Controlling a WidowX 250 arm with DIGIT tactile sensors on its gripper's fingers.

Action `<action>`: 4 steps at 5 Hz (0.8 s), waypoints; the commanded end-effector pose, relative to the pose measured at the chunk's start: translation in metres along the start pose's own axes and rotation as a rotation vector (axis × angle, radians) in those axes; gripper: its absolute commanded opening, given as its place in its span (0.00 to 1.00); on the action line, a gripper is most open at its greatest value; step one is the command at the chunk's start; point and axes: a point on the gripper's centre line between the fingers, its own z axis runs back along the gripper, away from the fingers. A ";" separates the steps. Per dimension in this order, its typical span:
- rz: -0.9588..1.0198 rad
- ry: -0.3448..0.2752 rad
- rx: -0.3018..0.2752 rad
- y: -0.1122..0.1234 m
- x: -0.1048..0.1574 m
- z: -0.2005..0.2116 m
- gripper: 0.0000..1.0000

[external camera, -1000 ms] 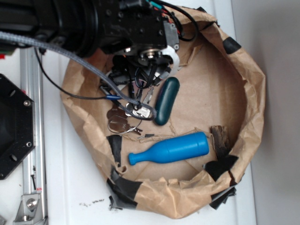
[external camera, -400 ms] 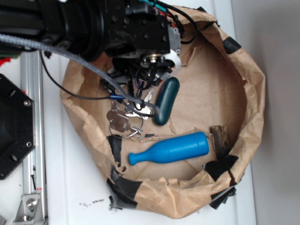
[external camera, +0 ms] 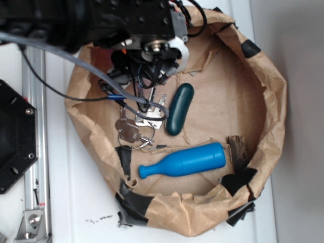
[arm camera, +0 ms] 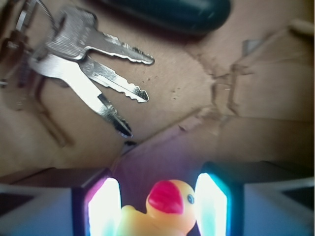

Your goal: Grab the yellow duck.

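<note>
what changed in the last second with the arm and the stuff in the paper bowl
The arm moved up toward the top edge of the exterior view, uncovering more of the keys. The duck now sits between the fingers. The green case and blue pin stayed put.

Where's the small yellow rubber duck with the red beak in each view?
Exterior: not visible; the black arm and gripper cover the top left of the brown paper bowl.
Wrist: yellow duck at bottom centre, between the two glowing fingers.
Shared landmark: the silver keys beside the dark green oblong case.
</note>
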 end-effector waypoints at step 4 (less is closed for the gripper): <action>0.687 -0.395 0.014 -0.005 0.080 0.118 0.00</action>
